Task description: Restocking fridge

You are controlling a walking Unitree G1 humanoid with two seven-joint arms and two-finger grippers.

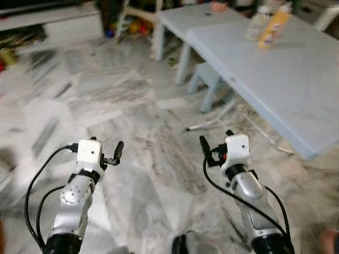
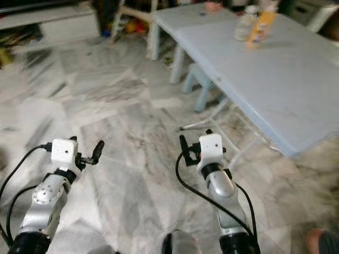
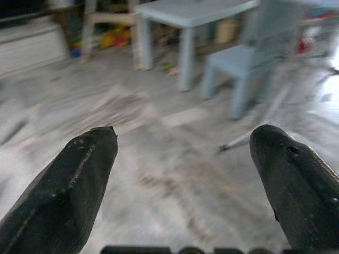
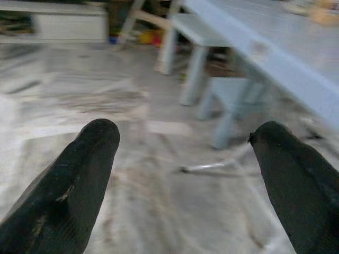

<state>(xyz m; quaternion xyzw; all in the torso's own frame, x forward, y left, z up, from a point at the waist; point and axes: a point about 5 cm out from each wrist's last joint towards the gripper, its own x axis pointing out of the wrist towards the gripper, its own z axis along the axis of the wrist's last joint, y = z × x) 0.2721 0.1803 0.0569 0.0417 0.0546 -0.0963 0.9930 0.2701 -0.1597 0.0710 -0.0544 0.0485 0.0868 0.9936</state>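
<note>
Left hand [image 3: 180, 148]: held at about the height of the bench top, over the marble floor [image 1: 137, 159], in front of the robot on its left side; the two black fingers [image 3: 69, 185] stand wide apart with nothing between them.
Right hand [image 4: 185, 153]: held at about the same height on the robot's right side, over the floor just short of the bench; fingers spread wide, empty.
Bench [image 1: 286, 90]: a long pale blue folding top, reaching from the far middle toward the robot's right; its near corner lies just beyond the right hand.
Orange bottle [image 1: 273, 27]: upright near the far end of the bench, close to the edge that faces the room; label too blurred to read.
Clear bottle [image 1: 257, 22]: upright just beside the orange bottle, on its far left side; touching or apart cannot be told.
Pink thing [image 1: 217, 6]: on the separate small table beyond the bench, too blurred to tell what it is.
Small blue chair [image 3: 241, 69]: on the floor under the bench's long edge, beside the bench legs.
White low cabinet [image 1: 58, 24]: against the far wall on the left, with bright toys [image 1: 132, 25] on the floor near it.
Sharpness: head views and wrist views are blurred.
</note>
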